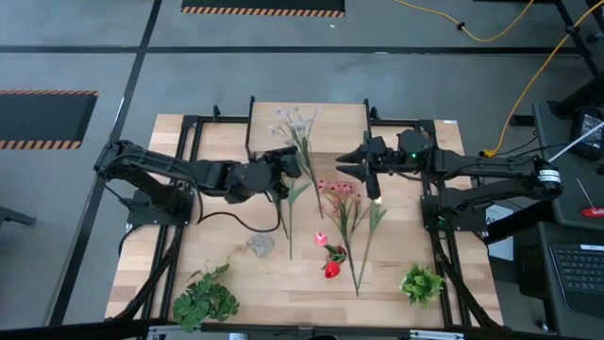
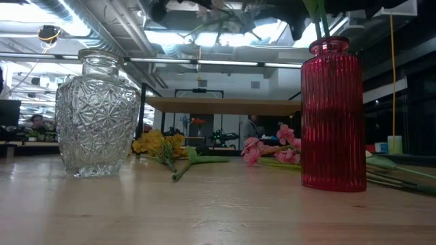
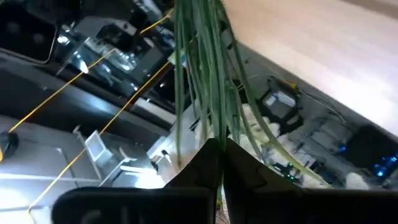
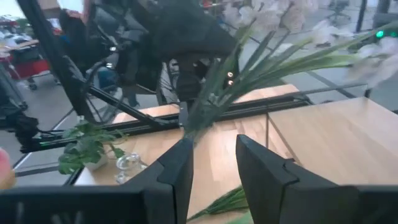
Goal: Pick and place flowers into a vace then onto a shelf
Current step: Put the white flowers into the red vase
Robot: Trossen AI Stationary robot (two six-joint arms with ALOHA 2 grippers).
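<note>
My left gripper (image 1: 288, 162) is shut on a bunch of white flowers (image 1: 297, 121) and holds it above the table's far middle, in front of the shelf (image 1: 330, 118). My right gripper (image 1: 363, 168) hovers open just right of it and faces the bunch (image 4: 267, 56); nothing is between its fingers. A red vase (image 2: 334, 116) with green stems in it stands near the front. A clear glass vase (image 2: 95, 112) stands to its left. Pink flowers (image 1: 340, 189) and a yellow flower (image 2: 160, 143) lie on the tabletop. My left gripper pinches the white bunch's green stems (image 3: 214, 134) between its two fingers, around their middle. It comes about level from the table's left. The bunch is lifted clear of the table. Its leaves and blossoms (image 4: 273, 15) slant up and away toward the shelf.
Two bushy green plants stand at the front left (image 1: 206, 300) and front right (image 1: 422, 283). Loose stems (image 1: 357, 255) lie between the vases and the pink flowers. Black frame rails (image 1: 189, 142) run along both sides of the table.
</note>
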